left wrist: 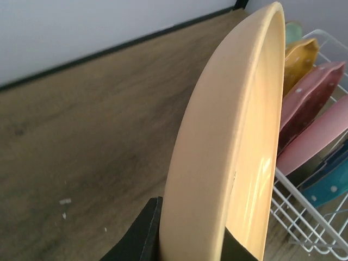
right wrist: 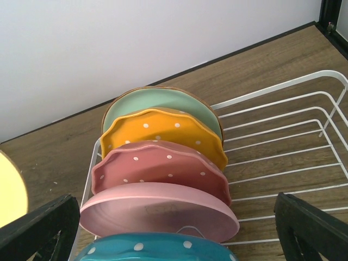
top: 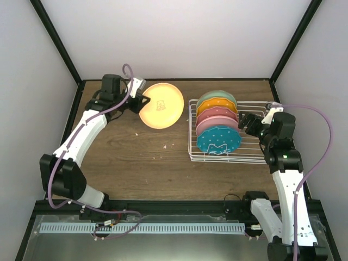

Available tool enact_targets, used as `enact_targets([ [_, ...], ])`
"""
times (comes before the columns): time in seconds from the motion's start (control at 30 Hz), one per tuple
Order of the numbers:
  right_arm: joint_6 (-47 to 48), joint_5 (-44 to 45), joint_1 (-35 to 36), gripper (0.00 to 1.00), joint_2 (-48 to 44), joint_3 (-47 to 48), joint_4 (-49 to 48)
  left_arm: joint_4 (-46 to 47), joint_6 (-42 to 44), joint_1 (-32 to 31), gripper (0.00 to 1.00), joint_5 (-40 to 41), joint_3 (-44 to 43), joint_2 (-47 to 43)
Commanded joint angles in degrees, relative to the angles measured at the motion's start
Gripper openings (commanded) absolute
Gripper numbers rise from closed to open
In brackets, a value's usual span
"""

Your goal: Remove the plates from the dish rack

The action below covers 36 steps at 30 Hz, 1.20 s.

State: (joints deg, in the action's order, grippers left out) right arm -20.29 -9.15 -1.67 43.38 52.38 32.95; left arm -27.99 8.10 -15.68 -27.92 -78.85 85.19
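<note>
Left pincer (top: 140, 99) clamped on peach plate (top: 162, 105) — arm outstretched, left of dish rack (top: 190, 133).

table (top: 136, 163): brown wood grain
walls (top: 179, 38): plain white, on three sides
frame (top: 57, 42): black posts at the back corners
specks (top: 166, 145): small, pale, on the table

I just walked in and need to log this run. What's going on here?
The left jaws are shut on the peach plate, holding it tilted over the table, left of the dish rack. Five plates stand in the rack. The right jaws are open over the rack, facing those plates and holding nothing.
</note>
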Motion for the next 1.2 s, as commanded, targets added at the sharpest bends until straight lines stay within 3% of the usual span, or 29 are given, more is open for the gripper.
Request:
enact_targets([
  [0.0, -0.48, -0.86, 0.53, 1.0, 0.07, -0.1, -1.75, 5.03, -4.96, 2.66, 0.04, -6.13, 3.78, 2.21],
  [0.2, -0.2, -0.96, 0.53, 1.0, 0.81, 0.88, -1.4, 7.08, -11.07, 5.23, 0.04, -11.5, 3.68, 10.84],
  [0.4, 0.01, -0.16, 0.53, 1.0, 0.69, 2.07, 0.26, 5.32, -10.53, 6.71, 0.04, -14.37, 0.75, 18.93],
  [0.63, -0.65, 1.15, 0.53, 1.0, -1.37, 2.2, 2.0, 2.39, -7.14, 8.14, 0.04, -14.28, -1.65, 25.06],
  [1.17, -1.23, -0.34, 0.53, 1.0, -2.33, 2.81, 3.04, 1.52, -9.79, 9.97, 0.06, -20.4, -2.25, 33.05],
])
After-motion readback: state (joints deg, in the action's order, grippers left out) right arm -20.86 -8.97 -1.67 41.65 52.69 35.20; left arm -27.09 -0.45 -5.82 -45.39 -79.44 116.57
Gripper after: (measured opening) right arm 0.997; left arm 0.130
